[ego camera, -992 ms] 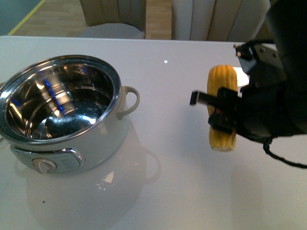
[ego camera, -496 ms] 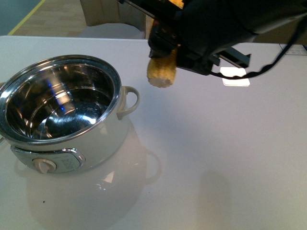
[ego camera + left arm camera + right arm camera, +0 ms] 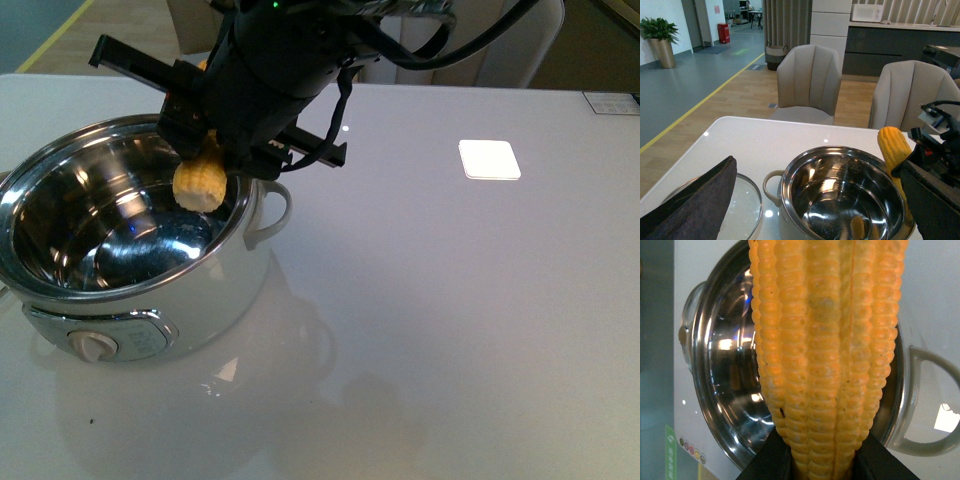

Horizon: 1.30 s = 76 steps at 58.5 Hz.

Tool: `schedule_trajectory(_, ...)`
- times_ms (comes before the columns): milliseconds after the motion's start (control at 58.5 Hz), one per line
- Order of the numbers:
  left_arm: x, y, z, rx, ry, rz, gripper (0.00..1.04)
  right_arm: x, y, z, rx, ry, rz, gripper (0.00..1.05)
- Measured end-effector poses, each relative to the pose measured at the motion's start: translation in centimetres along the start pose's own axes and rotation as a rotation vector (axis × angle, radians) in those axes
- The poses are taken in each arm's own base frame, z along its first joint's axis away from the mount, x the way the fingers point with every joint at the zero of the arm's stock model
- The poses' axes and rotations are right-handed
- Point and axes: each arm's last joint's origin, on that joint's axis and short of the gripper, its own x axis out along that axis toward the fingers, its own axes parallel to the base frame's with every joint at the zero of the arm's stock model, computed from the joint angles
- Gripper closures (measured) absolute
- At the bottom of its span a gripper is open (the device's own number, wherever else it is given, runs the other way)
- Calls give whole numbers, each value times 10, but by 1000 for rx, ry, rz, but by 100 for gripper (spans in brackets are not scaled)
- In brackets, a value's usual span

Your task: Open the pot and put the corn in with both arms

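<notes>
The pot [image 3: 232, 285] stands open on the white desk [image 3: 450, 300], toward the robot's left, its shiny inside bare and its knob [image 3: 92, 345] facing the robot. The right arm reaches across from the far side, and the right hand [image 3: 212, 150] is clamped on the corn [image 3: 200, 180], gripping it around its upper part. The corn hangs nearly upright with its cut end down, over the pot's opening just inside the rim on the side of the loop handle [image 3: 272, 210], clear of the steel below. In the right wrist view the corn [image 3: 825, 355] fills the middle, with black fingers [image 3: 765, 467] pressed against either side of it and the pot's rim behind. In the left wrist view a glass lid [image 3: 749, 197] lies flat on the desk just beside the pot. A dark grey wedge [image 3: 690, 205], probably part of the left hand, sits over it; whether that hand grips anything cannot be told. Two beige chairs [image 3: 810, 80] stand behind the desk.
</notes>
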Motion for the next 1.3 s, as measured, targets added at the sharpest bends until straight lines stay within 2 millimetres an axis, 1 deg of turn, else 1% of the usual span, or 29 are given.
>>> schedule_trajectory(86, 0, 0, 0, 0, 0, 0, 7, 9, 1, -5, -11, 25, -1, 89)
schedule_trajectory(239, 0, 0, 0, 0, 0, 0, 7, 29, 0, -20, -80, 92, -46, 89)
schedule_trajectory(342, 0, 0, 0, 0, 0, 0, 7, 32, 1, -20, -100, 100, -46, 88)
schedule_trajectory(359, 0, 0, 0, 0, 0, 0, 7, 32, 1, -20, -101, 100, -46, 87)
schedule_trajectory(393, 0, 0, 0, 0, 0, 0, 7, 32, 1, -20, -104, 99, -45, 78)
schedule_trajectory(445, 0, 0, 0, 0, 0, 0, 7, 32, 2, -20, -107, 99, -45, 70)
schedule_trajectory(479, 0, 0, 0, 0, 0, 0, 7, 32, 2, -19, -107, 98, -42, 63)
schedule_trajectory(650, 0, 0, 0, 0, 0, 0, 7, 30, 1, -21, -109, 87, -20, 39)
schedule_trajectory(701, 0, 0, 0, 0, 0, 0, 7, 25, 1, -21, -108, 72, -9, 27)
schedule_trajectory(770, 0, 0, 0, 0, 0, 0, 7, 14, -1, -19, -96, 52, 2, 13)
schedule_trajectory(821, 0, 0, 0, 0, 0, 0, 7, 7, -3, -17, -87, 37, 6, 8)
schedule_trajectory(872, 0, 0, 0, 0, 0, 0, 7, -11, -11, -10, -71, -15, -2, 9)
schedule_trajectory(924, 0, 0, 0, 0, 0, 0, 7, -28, -20, -4, -78, -75, -45, 9)
schedule_trajectory(975, 0, 0, 0, 0, 0, 0, 7, -52, -33, 2, -92, -154, -89, 9)
schedule_trajectory(992, 0, 0, 0, 0, 0, 0, 7, -56, -35, 3, -94, -167, -96, 9)
schedule_trajectory(1077, 0, 0, 0, 0, 0, 0, 7, -97, -59, 8, -93, -280, -167, 9)
schedule_trajectory(1095, 0, 0, 0, 0, 0, 0, 7, -101, -62, 8, -90, -289, -171, 9)
schedule_trajectory(1146, 0, 0, 0, 0, 0, 0, 7, -123, -76, 6, -81, -336, -211, 9)
schedule_trajectory(1197, 0, 0, 0, 0, 0, 0, 7, -139, -88, 2, -74, -362, -239, 9)
schedule_trajectory(1248, 0, 0, 0, 0, 0, 0, 7, -159, -101, -7, -76, -387, -280, 9)
schedule_trajectory(1283, 0, 0, 0, 0, 0, 0, 7, -166, -106, -11, -75, -394, -294, 9)
schedule_trajectory(1300, 0, 0, 0, 0, 0, 0, 7, -173, -111, -16, -77, -400, -308, 9)
